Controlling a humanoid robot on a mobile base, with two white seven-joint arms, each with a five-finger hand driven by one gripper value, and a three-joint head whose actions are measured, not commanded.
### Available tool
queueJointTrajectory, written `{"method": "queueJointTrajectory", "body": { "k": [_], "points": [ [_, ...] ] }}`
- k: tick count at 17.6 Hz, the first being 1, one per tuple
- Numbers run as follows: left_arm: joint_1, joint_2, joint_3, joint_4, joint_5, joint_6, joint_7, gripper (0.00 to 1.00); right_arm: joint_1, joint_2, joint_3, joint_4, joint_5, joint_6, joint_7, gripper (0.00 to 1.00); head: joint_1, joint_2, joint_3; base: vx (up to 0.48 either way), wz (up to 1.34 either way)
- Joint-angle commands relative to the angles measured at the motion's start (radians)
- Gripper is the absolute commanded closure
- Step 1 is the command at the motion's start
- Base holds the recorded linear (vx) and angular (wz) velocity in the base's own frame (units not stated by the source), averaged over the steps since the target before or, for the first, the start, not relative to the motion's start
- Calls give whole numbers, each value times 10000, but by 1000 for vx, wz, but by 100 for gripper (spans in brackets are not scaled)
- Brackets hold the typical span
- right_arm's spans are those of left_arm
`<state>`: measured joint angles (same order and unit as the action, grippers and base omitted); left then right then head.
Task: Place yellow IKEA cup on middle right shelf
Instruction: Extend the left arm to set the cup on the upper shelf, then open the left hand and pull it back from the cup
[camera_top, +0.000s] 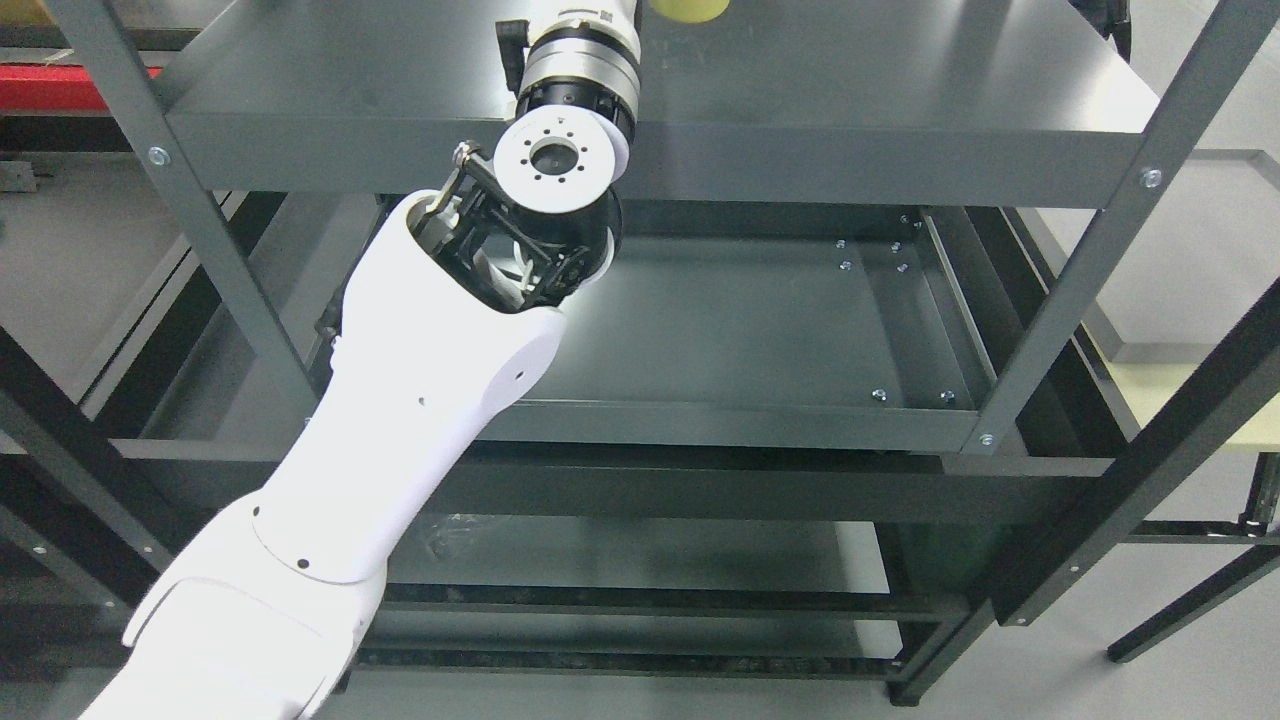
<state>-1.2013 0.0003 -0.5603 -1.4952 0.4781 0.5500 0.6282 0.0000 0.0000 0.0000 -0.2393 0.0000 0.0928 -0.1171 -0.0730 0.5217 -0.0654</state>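
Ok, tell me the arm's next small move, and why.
Probably ease the white left arm holding the pale yellow cup further toward the cup's place on the shelf. Only the cup's bottom edge shows, above the dark grey metal upper shelf at the frame's top. The hand is out of view, so the grip can't be checked.

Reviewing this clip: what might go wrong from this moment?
1. The pale yellow cup is cut off by the picture's top edge and the left hand is out of view, so the grip can't be checked.
2. The white left arm crosses the dark grey metal upper shelf; its elbow may strike the front lip.
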Motion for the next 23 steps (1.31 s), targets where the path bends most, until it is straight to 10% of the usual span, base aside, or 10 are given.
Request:
{"method": "queueJointTrajectory", "body": {
  "k": [1, 5, 9, 23],
  "points": [
    [753, 172, 525, 1008, -26, -24, -574, 82, 138, -175, 169, 0, -245, 8, 6, 1, 0, 0, 0, 0, 0],
    [708, 172, 785, 977, -57, -24, -1510, 35, 138, -175, 169, 0, -245, 8, 6, 1, 0, 0, 0, 0, 0],
    [646, 172, 1138, 824, -133, -24, -2032, 14, 138, -175, 169, 0, -245, 8, 6, 1, 0, 0, 0, 0, 0],
    [432, 641, 2519, -188, -118, -24, -2523, 9, 138, -175, 169, 0, -245, 8, 6, 1, 0, 0, 0, -3, -19]
  ]
}}
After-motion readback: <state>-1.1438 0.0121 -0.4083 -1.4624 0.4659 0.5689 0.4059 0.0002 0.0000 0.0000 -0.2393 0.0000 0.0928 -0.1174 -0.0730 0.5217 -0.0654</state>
